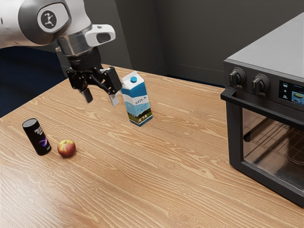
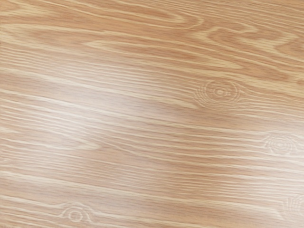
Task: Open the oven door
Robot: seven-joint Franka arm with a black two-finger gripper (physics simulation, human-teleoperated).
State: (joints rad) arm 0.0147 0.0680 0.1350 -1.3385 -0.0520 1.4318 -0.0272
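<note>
2 empty fingers stand wide apart on the gripper, probably so they can straddle the handle of the shut oven door.

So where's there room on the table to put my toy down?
There's a big bare patch of table between the milk and the oven. There's more below the apple in the exterior view. It's crowded where the can and apple sit close together, and the gripper looks near the milk.
</note>
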